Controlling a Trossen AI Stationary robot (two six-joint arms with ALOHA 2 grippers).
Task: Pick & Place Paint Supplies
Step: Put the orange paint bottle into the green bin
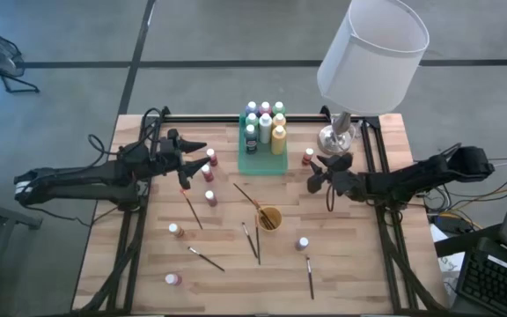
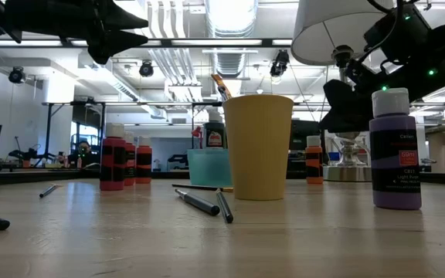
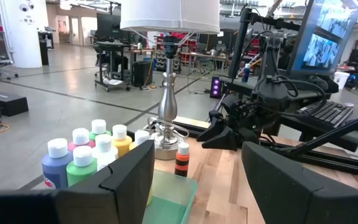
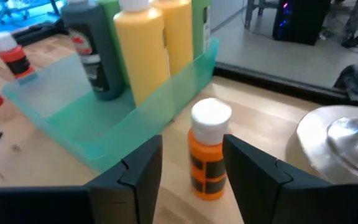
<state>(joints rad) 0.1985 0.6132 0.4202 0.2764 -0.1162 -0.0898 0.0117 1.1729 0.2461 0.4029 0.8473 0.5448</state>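
right gripper [image 4: 191, 165] spread, fingers still short of the upright orange bottle [image 4: 208, 149], not pinching it. bottle stands between green tray [image 4: 104, 134] and lamp base [image 4: 344, 140]. left gripper [image 1: 196, 151] spread, empty, left of the tray.

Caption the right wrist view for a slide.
Right gripper, open, lined up on a small orange paint bottle with a white cap beside the translucent green tray.

Bright ceiling lights [image 2: 230, 15] glare in the low view; the right wrist view is softly blurred.
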